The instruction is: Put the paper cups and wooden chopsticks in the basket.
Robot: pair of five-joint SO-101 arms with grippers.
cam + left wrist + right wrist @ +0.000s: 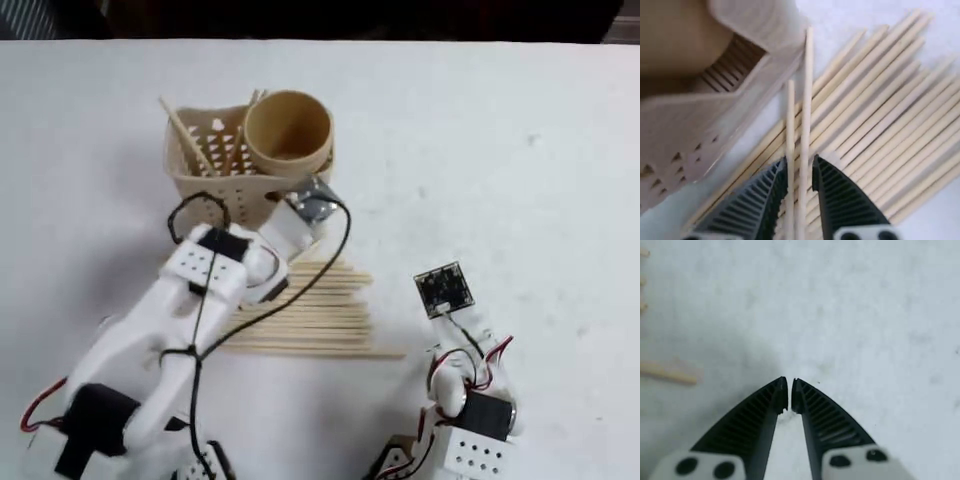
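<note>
A tan perforated basket (205, 180) stands at the back of the table, with a paper cup (288, 130) and a few chopsticks (190, 135) inside it. In front of it lies a pile of wooden chopsticks (320, 315). My left gripper (799, 162) hangs over that pile (880, 100), right beside the basket wall (700, 120), and is shut on two chopsticks (805, 100) that point away from it. My right gripper (789, 382) is shut with nothing in it, low over bare table to the right of the pile.
The left arm (190, 300) stretches from the front left toward the basket. The right arm (470, 400) sits folded at the front right. Bare white table (500, 150) extends to the right of and behind the basket.
</note>
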